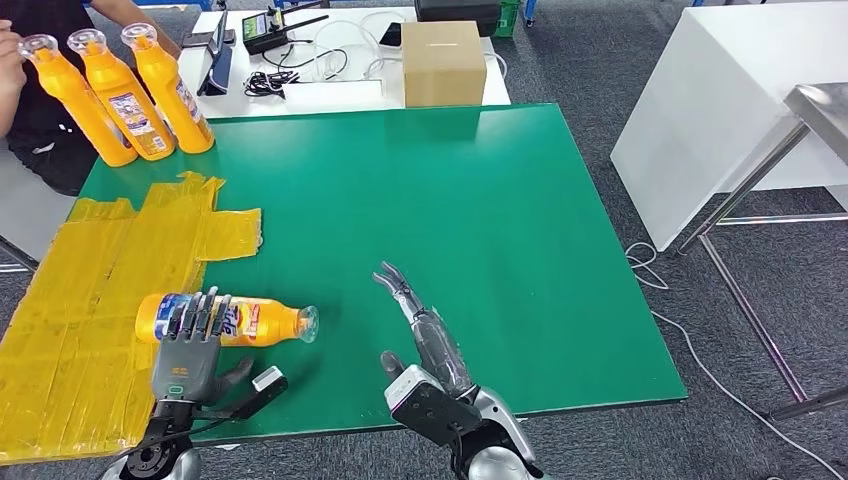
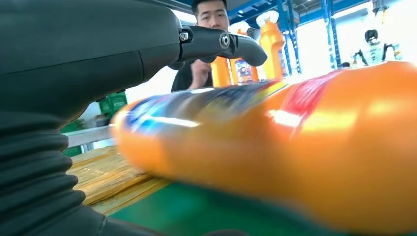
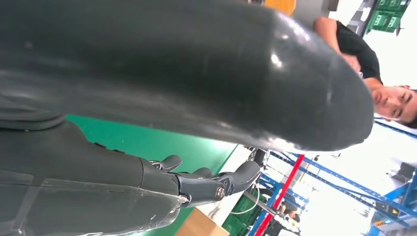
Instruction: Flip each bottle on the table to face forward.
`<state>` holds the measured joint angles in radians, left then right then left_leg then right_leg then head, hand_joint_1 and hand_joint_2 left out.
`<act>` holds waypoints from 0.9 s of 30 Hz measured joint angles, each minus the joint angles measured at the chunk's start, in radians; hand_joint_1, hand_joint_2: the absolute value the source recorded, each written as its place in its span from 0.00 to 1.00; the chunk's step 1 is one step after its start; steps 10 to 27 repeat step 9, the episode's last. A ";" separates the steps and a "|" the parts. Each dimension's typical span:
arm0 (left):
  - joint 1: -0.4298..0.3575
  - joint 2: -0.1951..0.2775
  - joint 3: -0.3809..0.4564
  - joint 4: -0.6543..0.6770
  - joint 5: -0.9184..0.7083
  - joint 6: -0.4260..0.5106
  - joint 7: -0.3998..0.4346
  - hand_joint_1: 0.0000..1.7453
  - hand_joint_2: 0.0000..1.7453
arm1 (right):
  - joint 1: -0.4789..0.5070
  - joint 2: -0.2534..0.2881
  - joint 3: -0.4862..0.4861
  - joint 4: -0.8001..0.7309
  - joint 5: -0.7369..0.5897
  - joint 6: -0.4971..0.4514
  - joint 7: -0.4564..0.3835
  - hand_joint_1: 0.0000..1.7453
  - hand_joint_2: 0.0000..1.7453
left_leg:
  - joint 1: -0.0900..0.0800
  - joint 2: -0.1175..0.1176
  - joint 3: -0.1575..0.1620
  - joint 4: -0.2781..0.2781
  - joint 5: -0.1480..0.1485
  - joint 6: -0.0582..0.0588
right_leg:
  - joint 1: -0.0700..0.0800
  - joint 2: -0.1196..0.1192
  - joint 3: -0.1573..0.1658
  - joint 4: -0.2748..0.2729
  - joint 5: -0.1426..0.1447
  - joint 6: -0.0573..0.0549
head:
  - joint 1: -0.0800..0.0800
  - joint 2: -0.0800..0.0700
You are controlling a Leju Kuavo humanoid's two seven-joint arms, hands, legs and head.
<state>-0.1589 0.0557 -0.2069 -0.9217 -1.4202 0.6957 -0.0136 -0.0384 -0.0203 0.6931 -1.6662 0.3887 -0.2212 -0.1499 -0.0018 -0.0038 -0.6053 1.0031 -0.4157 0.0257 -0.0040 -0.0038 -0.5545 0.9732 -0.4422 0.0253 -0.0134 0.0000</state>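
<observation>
An orange bottle (image 1: 250,320) lies on its side near the table's front left, cap pointing right, half on the yellow mat (image 1: 90,300). My left hand (image 1: 192,345) reaches over its base end: the fingers (image 1: 200,312) lie straight across the label and the thumb sticks out to the near right, away from the bottle. In the left wrist view the bottle (image 2: 295,147) is large and blurred in front of the palm (image 2: 74,73). My right hand (image 1: 425,340) is held open on edge above the green table (image 1: 480,200), fingers stretched forward and holding nothing. Three more orange bottles (image 1: 120,95) stand upright at the far left corner.
A person (image 1: 40,110) sits behind the upright bottles. A cardboard box (image 1: 443,62), cables and devices lie on a white table beyond the far edge. Another white table (image 1: 740,80) and a metal frame stand on the right.
</observation>
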 joint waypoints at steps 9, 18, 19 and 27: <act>0.008 -0.002 0.004 0.017 0.074 -0.003 -0.014 0.00 0.00 | 0.002 0.000 -0.001 0.001 0.005 0.010 0.000 0.00 0.00 | 0.000 0.000 0.002 0.000 0.000 0.000 | 0.000 0.000 0.002 0.000 0.000 0.000 | 0.000 0.000; 0.008 -0.002 0.004 0.017 0.074 -0.003 -0.014 0.00 0.00 | 0.002 0.000 -0.001 0.001 0.005 0.010 0.000 0.00 0.00 | 0.000 0.000 0.002 0.000 0.000 0.000 | 0.000 0.000 0.002 0.000 0.000 0.000 | 0.000 0.000; 0.008 -0.002 0.004 0.017 0.074 -0.003 -0.014 0.00 0.00 | 0.002 0.000 -0.001 0.001 0.005 0.010 0.000 0.00 0.00 | 0.000 0.000 0.002 0.000 0.000 0.000 | 0.000 0.000 0.002 0.000 0.000 0.000 | 0.000 0.000; 0.008 -0.002 0.004 0.017 0.074 -0.003 -0.014 0.00 0.00 | 0.002 0.000 -0.001 0.001 0.005 0.010 0.000 0.00 0.00 | 0.000 0.000 0.002 0.000 0.000 0.000 | 0.000 0.000 0.002 0.000 0.000 0.000 | 0.000 0.000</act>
